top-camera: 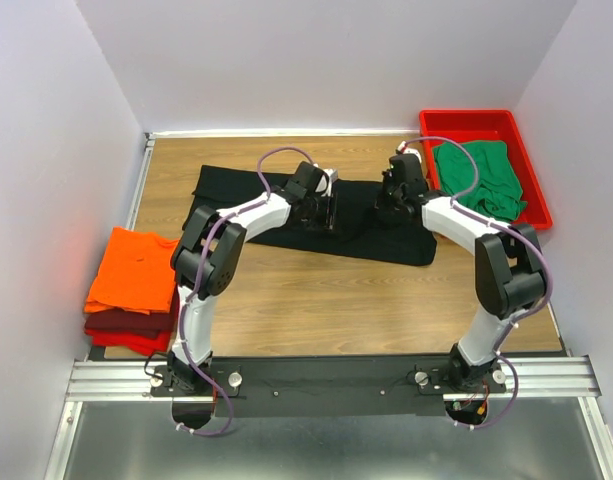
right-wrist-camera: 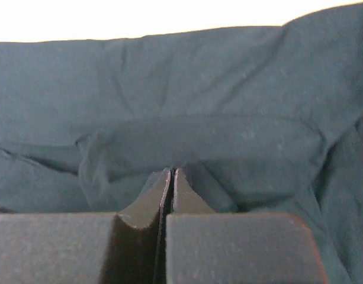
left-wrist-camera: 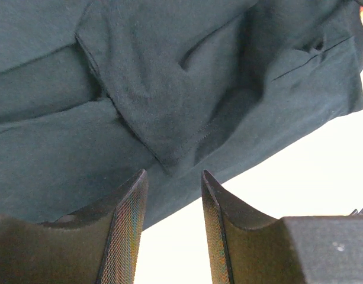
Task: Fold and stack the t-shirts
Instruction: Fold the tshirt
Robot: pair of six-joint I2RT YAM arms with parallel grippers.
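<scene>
The large black t-shirt (top-camera: 236, 195) lies spread across the back middle of the table. My left gripper (top-camera: 328, 210) is over its middle; in the left wrist view the gripper (left-wrist-camera: 174, 173) is open, its tips at the edge of the black cloth (left-wrist-camera: 169, 89), nothing between them. My right gripper (top-camera: 389, 205) is over the shirt's right part; in the right wrist view it (right-wrist-camera: 172, 170) is shut, tips pinching a ridge of the black cloth (right-wrist-camera: 199, 89). The orange t-shirt (top-camera: 131, 268) lies folded on the dark red one (top-camera: 121, 325) at the left. The green t-shirt (top-camera: 481, 175) lies crumpled in the tray.
A rigid red plastic tray (top-camera: 534, 195) stands at the back right corner. White walls close in the table on three sides. Bare wood (top-camera: 336, 300) shows between the black shirt and the arm bases.
</scene>
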